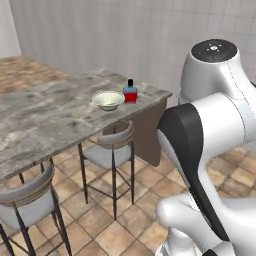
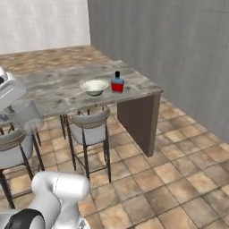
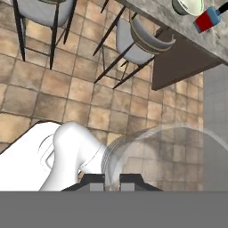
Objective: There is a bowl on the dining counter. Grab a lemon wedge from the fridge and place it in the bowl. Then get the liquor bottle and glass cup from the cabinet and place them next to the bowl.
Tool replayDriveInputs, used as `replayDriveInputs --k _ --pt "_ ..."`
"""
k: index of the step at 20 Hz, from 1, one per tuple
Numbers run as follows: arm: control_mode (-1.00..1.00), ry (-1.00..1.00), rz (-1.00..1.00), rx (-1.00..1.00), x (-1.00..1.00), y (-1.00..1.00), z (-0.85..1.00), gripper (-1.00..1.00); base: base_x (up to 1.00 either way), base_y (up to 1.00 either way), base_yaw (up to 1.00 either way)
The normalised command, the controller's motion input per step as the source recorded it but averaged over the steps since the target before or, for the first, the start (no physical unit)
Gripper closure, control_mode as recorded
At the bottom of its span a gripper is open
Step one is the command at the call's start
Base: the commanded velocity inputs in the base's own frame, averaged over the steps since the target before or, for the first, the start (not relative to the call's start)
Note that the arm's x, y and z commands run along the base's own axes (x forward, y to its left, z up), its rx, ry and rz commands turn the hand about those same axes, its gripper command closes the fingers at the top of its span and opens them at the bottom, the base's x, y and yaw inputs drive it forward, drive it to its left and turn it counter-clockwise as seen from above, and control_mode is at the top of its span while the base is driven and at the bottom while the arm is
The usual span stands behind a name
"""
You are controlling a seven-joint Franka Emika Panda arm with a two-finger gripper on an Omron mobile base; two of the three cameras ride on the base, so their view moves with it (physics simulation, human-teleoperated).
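A pale bowl sits near the end of the dining counter. The liquor bottle stands upright just right of the bowl, close beside it. My gripper is shut on the rim of the glass cup. It holds the cup in the air above the floor, short of the counter's near side. I cannot make out a lemon wedge in the bowl. The fridge and the cabinet are out of view.
Two grey stools are tucked under the counter's near edge. A brown end panel closes the counter's right end. Tiled floor spreads to the right, with grey walls behind.
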Motion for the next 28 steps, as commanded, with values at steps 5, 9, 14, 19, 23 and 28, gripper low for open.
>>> replayDriveInputs --k 5,9,14,19,23,28 --pt "1.0 0.0 0.0 0.0 0.0 0.0 0.0 1.0 0.56 -0.38 0.58" --pt "1.0 0.0 0.0 0.0 0.0 0.0 0.0 1.0 0.58 -0.43 0.55" --pt "1.0 0.0 0.0 0.0 0.0 0.0 0.0 1.0 0.71 -0.45 0.37" --pt "1.0 0.0 0.0 0.0 0.0 0.0 0.0 1.0 0.85 -0.39 0.31" --pt "1.0 0.0 0.0 0.0 0.0 0.0 0.0 1.0 0.84 -0.35 0.3" --pt "1.0 0.0 0.0 0.0 0.0 0.0 0.0 1.0 0.74 -0.19 0.25"
